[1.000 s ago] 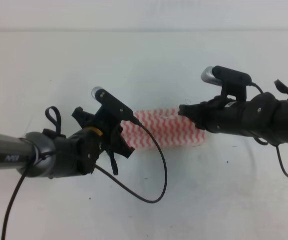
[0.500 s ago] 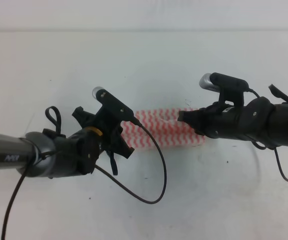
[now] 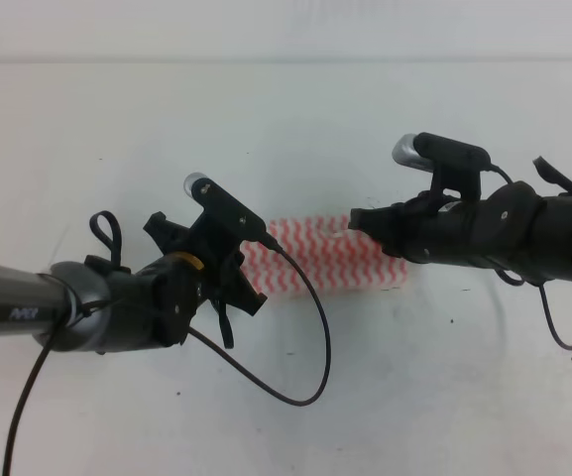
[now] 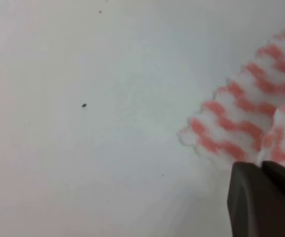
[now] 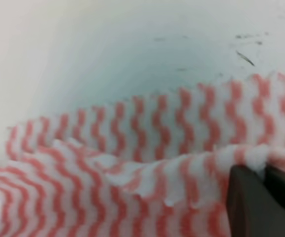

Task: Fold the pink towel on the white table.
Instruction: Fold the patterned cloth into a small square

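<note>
We see both arms reaching in low: left hand (image 3: 228,288) and right hand (image 3: 363,220) each pinched on one pink towel (image 3: 327,260), lying mid-bench (image 3: 286,119).

pink towel (image 3: 320,256) on white table (image 3: 286,119), between left tool (image 3: 234,288), right tool (image 3: 362,220)

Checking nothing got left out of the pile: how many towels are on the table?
1: the pink towel lies mid-table on the white table, between the left gripper and right gripper. No others visible.
</note>
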